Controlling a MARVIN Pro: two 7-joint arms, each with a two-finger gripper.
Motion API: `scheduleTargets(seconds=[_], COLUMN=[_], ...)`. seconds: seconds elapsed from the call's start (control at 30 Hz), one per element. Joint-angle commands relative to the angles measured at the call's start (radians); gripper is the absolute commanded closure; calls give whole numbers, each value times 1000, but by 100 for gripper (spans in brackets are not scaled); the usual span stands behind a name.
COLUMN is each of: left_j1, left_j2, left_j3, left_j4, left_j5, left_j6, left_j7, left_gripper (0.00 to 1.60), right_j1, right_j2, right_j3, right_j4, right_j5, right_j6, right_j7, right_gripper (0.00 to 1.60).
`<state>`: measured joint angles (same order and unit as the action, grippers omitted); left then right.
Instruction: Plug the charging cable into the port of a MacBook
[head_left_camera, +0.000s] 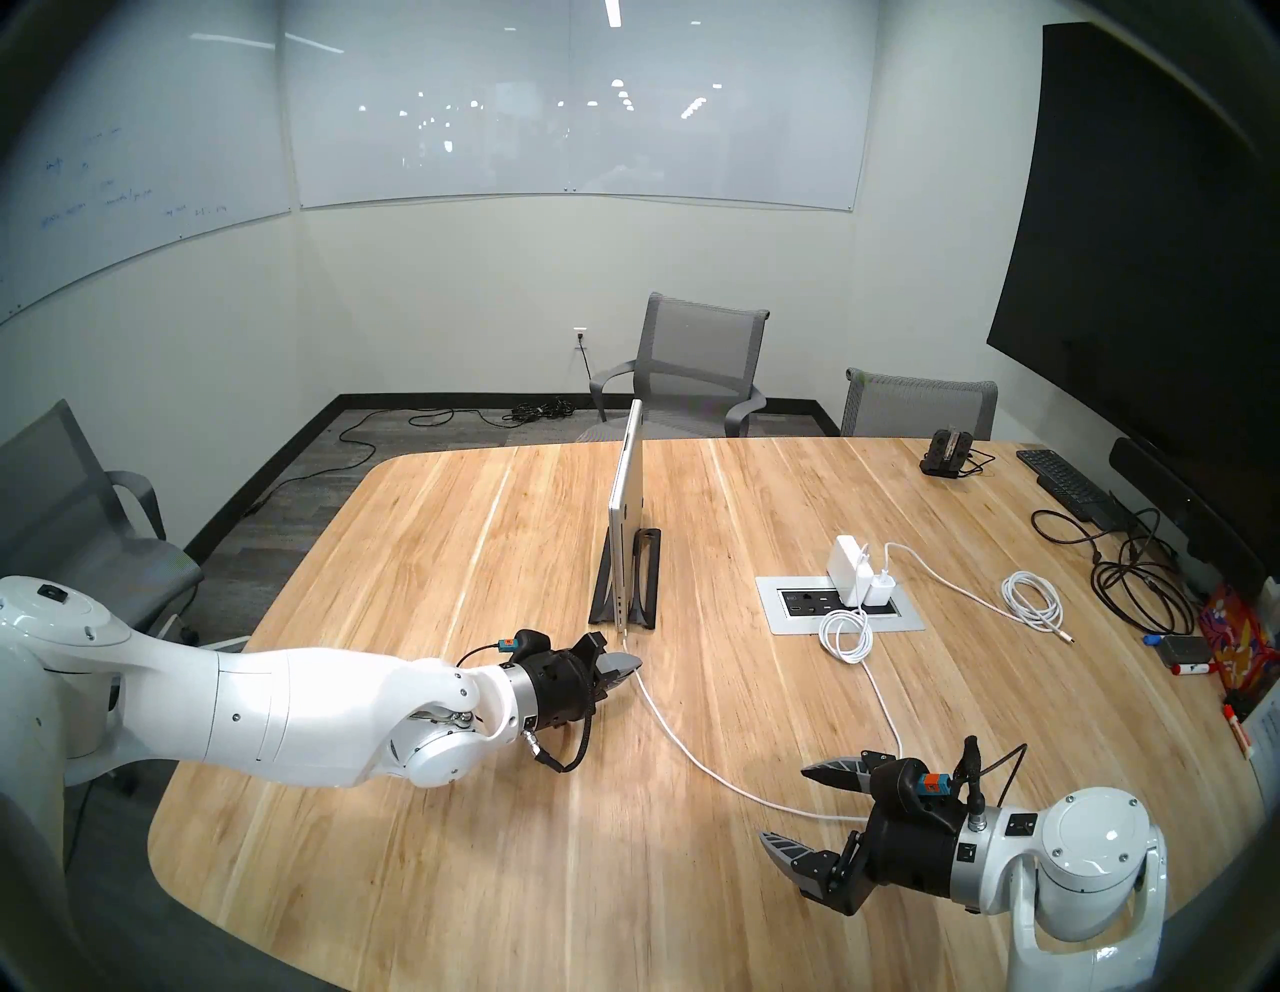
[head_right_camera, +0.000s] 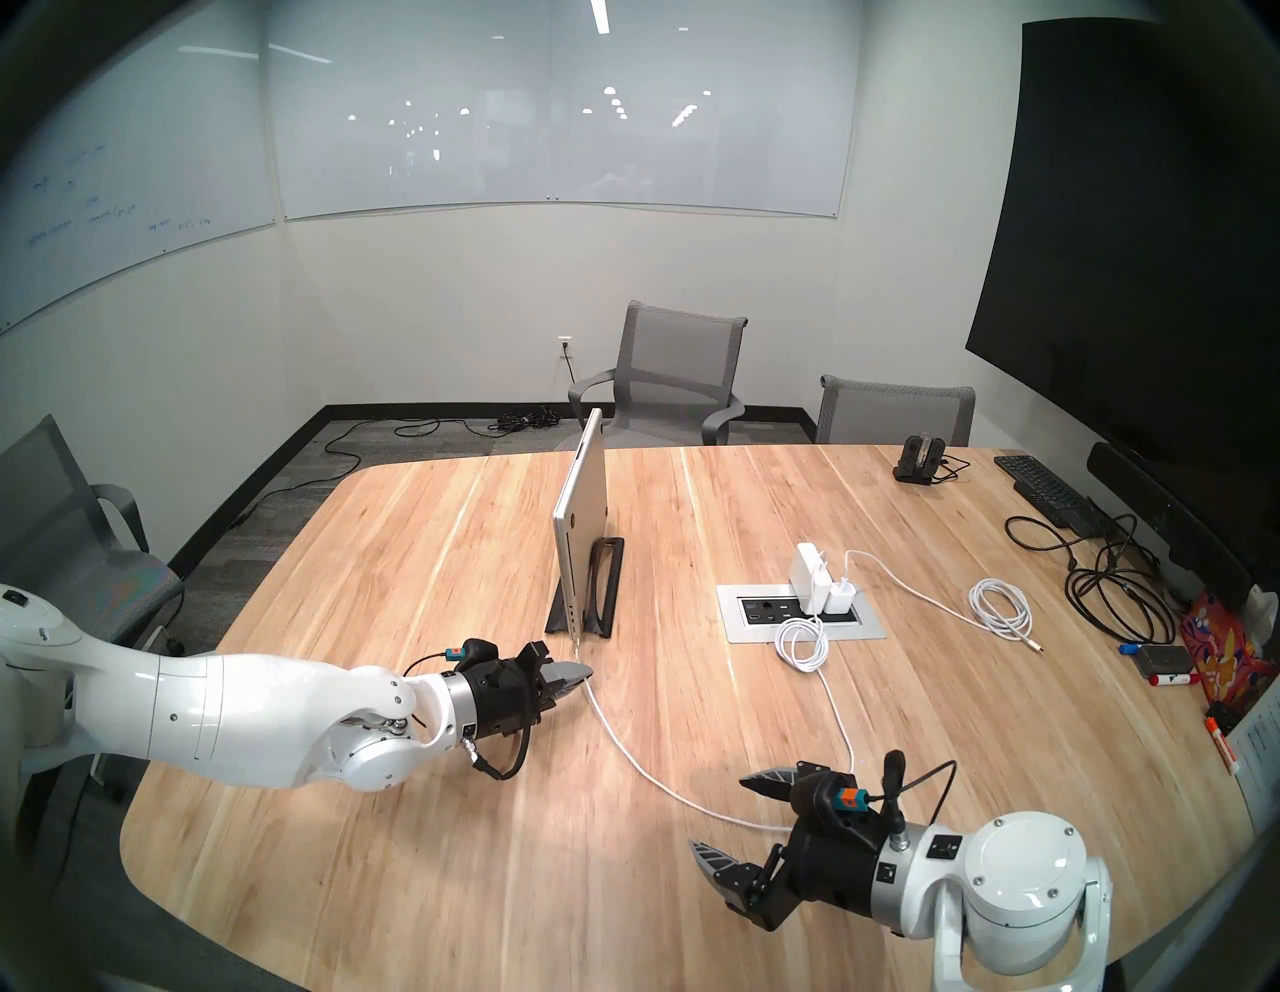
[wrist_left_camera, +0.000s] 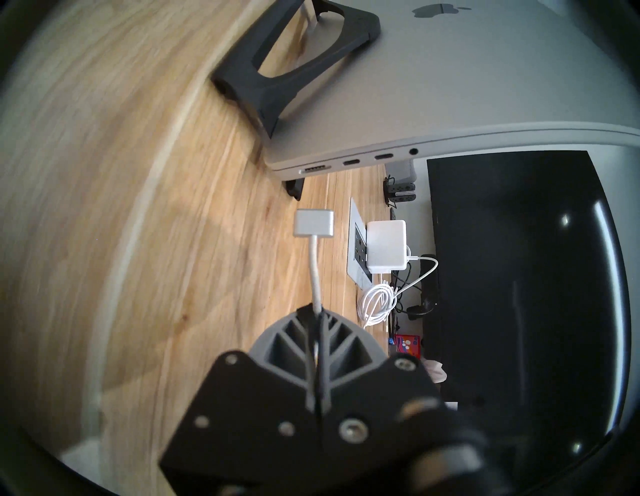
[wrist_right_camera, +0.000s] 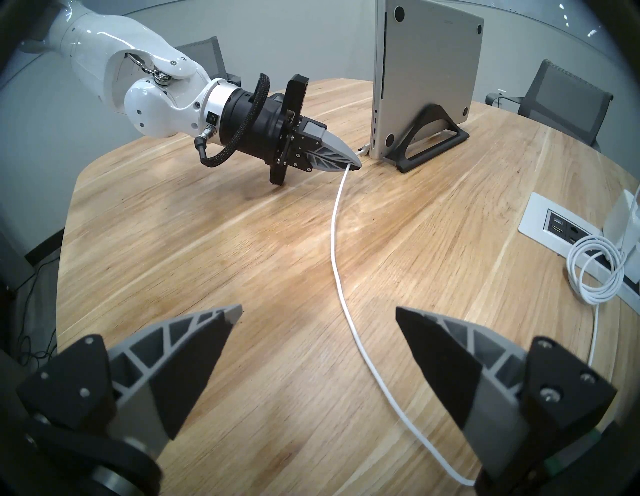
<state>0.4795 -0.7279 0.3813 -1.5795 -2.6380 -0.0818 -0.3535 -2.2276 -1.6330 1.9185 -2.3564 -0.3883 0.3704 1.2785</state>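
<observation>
The silver MacBook (head_left_camera: 623, 512) (head_right_camera: 582, 526) stands on edge in a black stand (head_left_camera: 644, 582), its port edge facing me. My left gripper (head_left_camera: 634, 666) (head_right_camera: 585, 672) (wrist_right_camera: 355, 164) is shut on the white charging cable (head_left_camera: 727, 779) (head_right_camera: 665, 790) (wrist_right_camera: 334, 242) just behind its end. In the left wrist view the flat silver connector (wrist_left_camera: 313, 223) sticks out past the fingertips (wrist_left_camera: 304, 313), a short gap from the ports on the MacBook (wrist_left_camera: 450, 86) edge. My right gripper (head_left_camera: 786, 803) (head_right_camera: 718, 812) (wrist_right_camera: 318, 309) is open above the slack cable, holding nothing.
A white power adapter (head_left_camera: 848, 568) sits in the table's socket plate (head_left_camera: 907, 620), slack cable looped in front. To the right lie a coiled white cable (head_left_camera: 1032, 603), black cables (head_left_camera: 1136, 589) and a black keyboard (head_left_camera: 1063, 485). Grey chairs ring the table.
</observation>
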Motion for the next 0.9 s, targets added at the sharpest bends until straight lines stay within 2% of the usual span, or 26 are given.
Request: scheduleTargets(seconds=[0.0, 0.87], left_j1=[-7, -10], left_j2=[6, -11], left_j3=[-16, -5], left_j4=[7, 21], left_j5=[-10, 5], left_j6=[12, 25], left_j7=[-24, -23], left_gripper=[160, 160], right_j1=[1, 2], right_j2=[0, -3], right_j3=[2, 3], right_j4=[-18, -18], right_j5=[2, -1], right_j6=[0, -2], right_j7=[1, 4], right_gripper=[0, 0])
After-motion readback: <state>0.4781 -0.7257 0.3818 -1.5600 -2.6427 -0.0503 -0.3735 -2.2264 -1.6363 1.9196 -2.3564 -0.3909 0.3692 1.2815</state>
